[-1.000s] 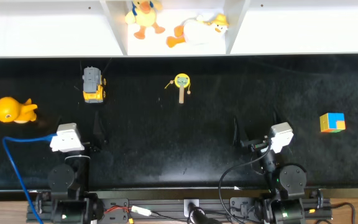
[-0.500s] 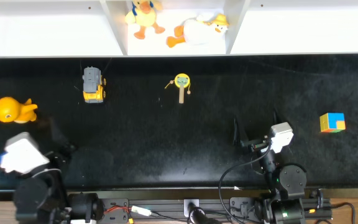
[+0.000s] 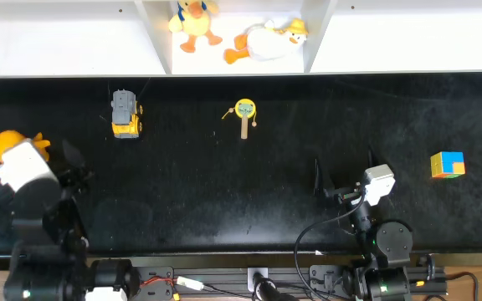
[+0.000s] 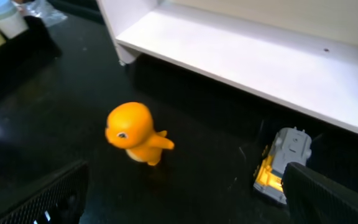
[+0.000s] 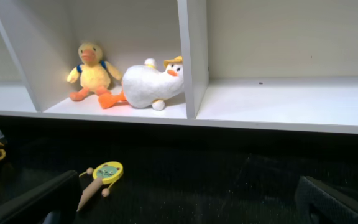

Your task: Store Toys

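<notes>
Far left on the table (image 3: 224, 184), orange toy (image 4: 135, 132), head leftward, tail rightward, left pincer (image 4: 185, 171) wide open, empty.

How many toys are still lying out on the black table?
4: an orange plastic figure far left; a grey-and-yellow toy truck near the white shelf; a green wooden-handled rattle mid-table; a multicoloured cube far right. More could be hidden.
</notes>
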Robot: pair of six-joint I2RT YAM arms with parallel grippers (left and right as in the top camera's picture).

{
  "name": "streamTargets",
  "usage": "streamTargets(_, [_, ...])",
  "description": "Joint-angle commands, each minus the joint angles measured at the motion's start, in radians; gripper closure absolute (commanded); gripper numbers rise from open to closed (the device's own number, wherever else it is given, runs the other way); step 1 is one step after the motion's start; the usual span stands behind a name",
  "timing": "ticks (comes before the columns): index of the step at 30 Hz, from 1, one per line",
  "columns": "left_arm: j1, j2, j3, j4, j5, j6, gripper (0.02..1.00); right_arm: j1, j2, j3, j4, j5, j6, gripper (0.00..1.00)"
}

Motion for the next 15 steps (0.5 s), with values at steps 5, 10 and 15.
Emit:
streamTargets(5, [0.057, -0.002, 0.021, -0.043, -0.109, -0.074, 0.023, 0.008, -0.008, -0.013, 0.004, 0.005, 0.005, 0.005])
streamTargets(10, [0.265, 0.006, 0.022, -0.09, -0.027, -0.051, 0.023, 0.008, -0.008, -0.013, 0.004, 0.005, 0.005, 0.005])
streamTargets(15, [0.556, 0.073, 0.027, -0.085, 0.23, 0.035, 0.023, 0.008, -0.008, -0.013, 0.004, 0.005, 0.005, 0.005])
